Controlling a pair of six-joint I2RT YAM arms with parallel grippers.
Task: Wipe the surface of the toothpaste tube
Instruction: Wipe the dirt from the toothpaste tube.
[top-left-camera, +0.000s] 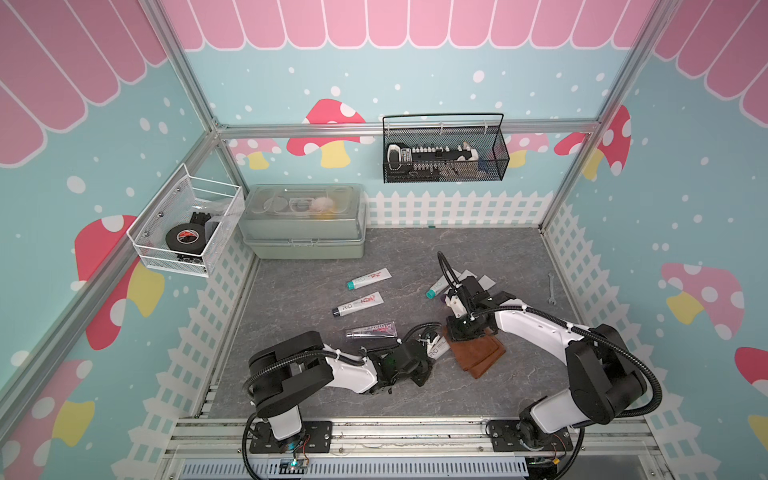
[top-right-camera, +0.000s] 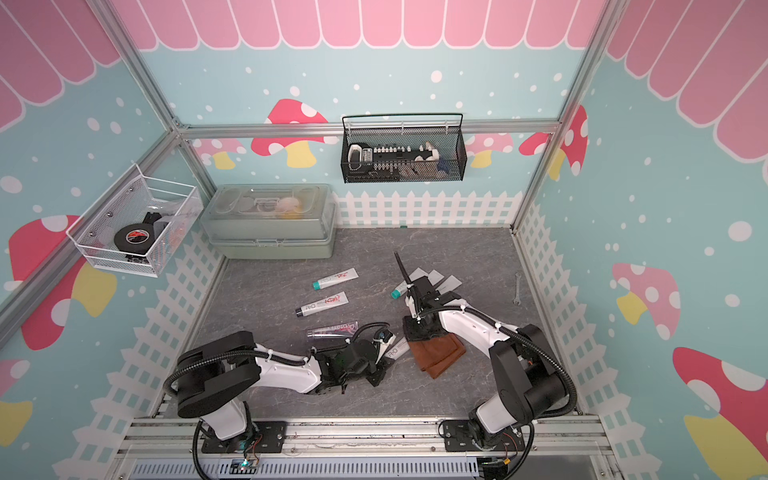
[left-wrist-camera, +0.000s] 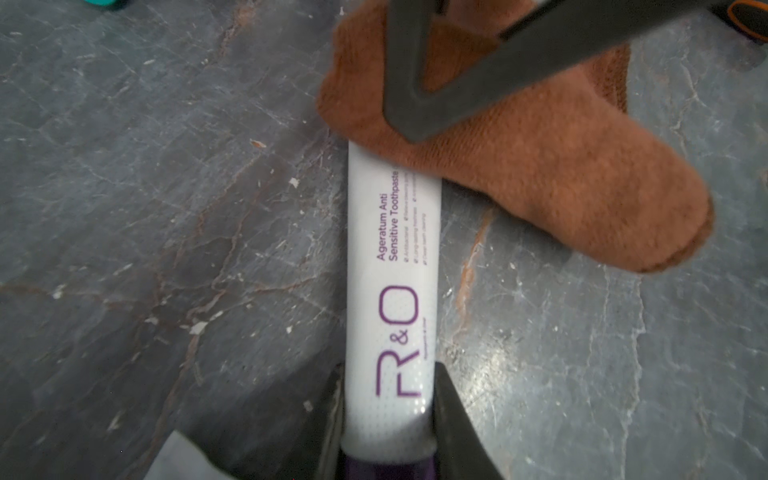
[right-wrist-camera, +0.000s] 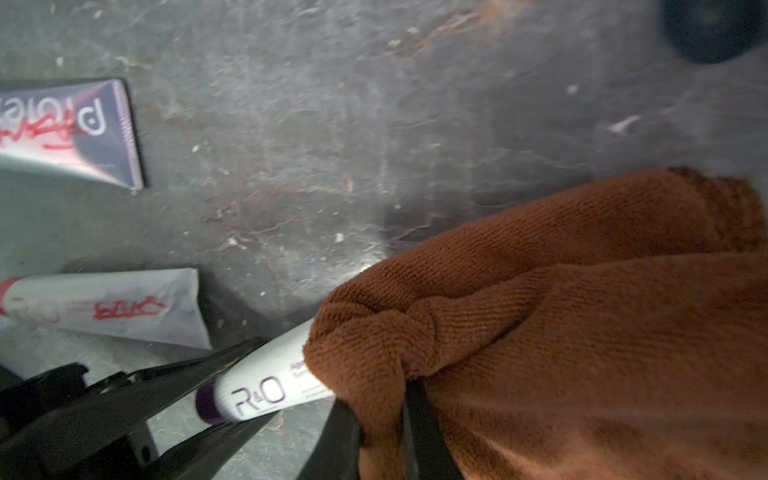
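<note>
On a grey veined table (top-left-camera: 316, 399) inside mushroom-papered walls (top-left-camera: 415, 83), the left gripper (left-wrist-camera: 390, 415) clamps the tube (left-wrist-camera: 392, 257) by its cap end near front centre, while just to its right the right gripper (right-wrist-camera: 382, 428) pinches a brown cloth (top-left-camera: 478, 353) lying over the tube's other end.

Grey slate tabletop (top-left-camera: 311, 395): toothpaste tubes (top-left-camera: 369, 278), brown cloth (top-left-camera: 482, 353), wrench (top-left-camera: 551, 289), green box (top-left-camera: 305, 245)

Left arm (top-left-camera: 349, 372) low, lower centre; left gripper (left-wrist-camera: 390, 399) clamped. Right arm (top-left-camera: 536, 328) bent in from lower right; right gripper (right-wrist-camera: 382, 419) pointing down, apparently clamped.
</note>
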